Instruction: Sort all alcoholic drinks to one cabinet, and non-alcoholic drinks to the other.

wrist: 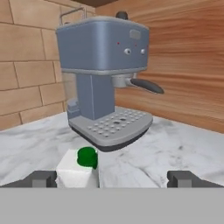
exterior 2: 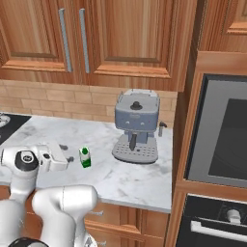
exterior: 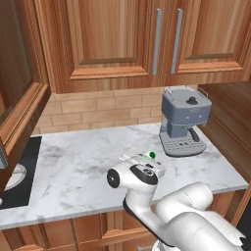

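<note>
Reaching for the carton [exterior 2: 85,157], which stands on the marble counter [exterior: 78,166] just beside the espresso machine [exterior 2: 136,126], the gripper [wrist: 111,178] hangs spread wide with the carton near its left fingertip. Next it should centre, advance, then pinch.

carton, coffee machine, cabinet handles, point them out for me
carton [exterior 2: 85,157], right base view, on its green-and-white side
coffee machine [exterior: 185,112], left base view, on its blue-grey body
cabinet handles [exterior: 158,41], left base view, on the left grey bar
</note>
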